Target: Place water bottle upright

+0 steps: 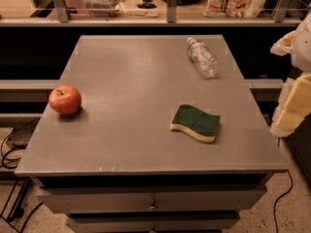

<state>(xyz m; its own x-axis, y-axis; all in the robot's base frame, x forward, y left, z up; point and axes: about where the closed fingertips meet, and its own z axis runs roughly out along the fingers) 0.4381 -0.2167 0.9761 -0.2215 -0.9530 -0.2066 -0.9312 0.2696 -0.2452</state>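
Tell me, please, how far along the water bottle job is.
Nothing looks done: the water bottle lies on its side, far right on the table. Nothing seems in hand: the gripper hangs beside the table's right edge, apart from the bottle. Left: grasping it and standing it upright.

At the right edge of the frame the gripper (293, 106) is cut off. The label on the water bottle (202, 57) is too small to read.

Dim warm light, soft shadows; hand (293, 106) bright at rt edge.
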